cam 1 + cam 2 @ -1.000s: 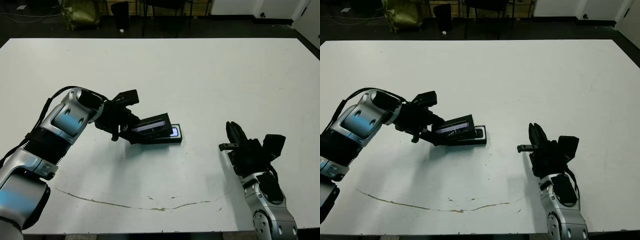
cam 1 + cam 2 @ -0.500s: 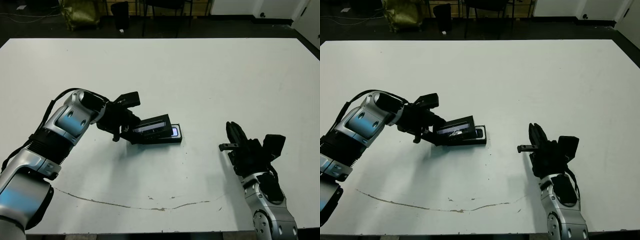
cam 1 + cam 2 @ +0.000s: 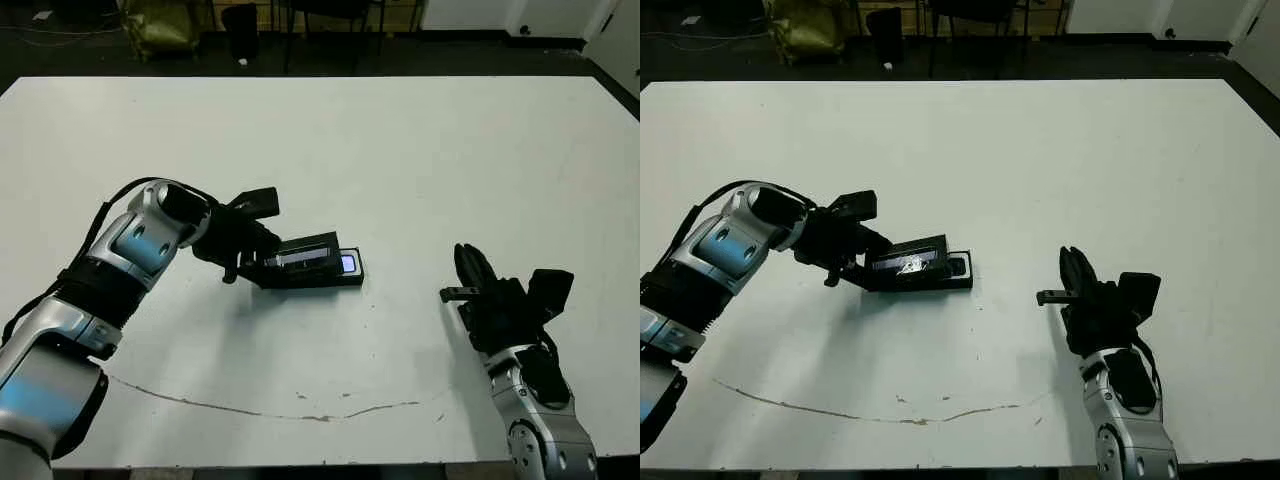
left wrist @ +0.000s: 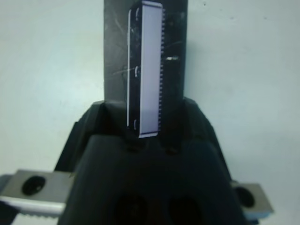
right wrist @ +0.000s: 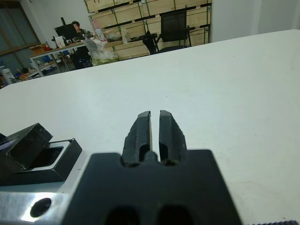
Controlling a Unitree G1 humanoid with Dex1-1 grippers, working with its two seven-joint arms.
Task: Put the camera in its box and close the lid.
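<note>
On the right we are keeping the right gripper (image 3: 1072, 290) idle above the table (image 3: 420, 150), well apart from the work; its two fingers (image 5: 141, 131) are pressed together with only a hairline gap, and they are carrying nothing.

On the left, the left gripper (image 3: 250, 262) is pinching the lid (image 3: 303, 256) by its left end. The wrist view shows the fingers clamped on either side of the lid, with the glossy window strip (image 4: 146, 70) running away from the gripper body.

We are laying the lid down over the box (image 3: 345, 278), which is sitting left of the table's centre. The lid is nearly flat but does not look fully seated. At the box's right end a pale bluish patch is showing past the lid's edge, so we judge that the camera (image 3: 348, 264) is lying inside and that the lid is sitting short of that end.

To do this step well, we are advising the following:
- Slide the lid toward the right end until it is covering the patch.
- Keep its long edges parallel with the box walls.
- Lower the held end level before releasing.
- Release only when the lid is resting on the rim all round, since an early release may leave it skewed.
</note>
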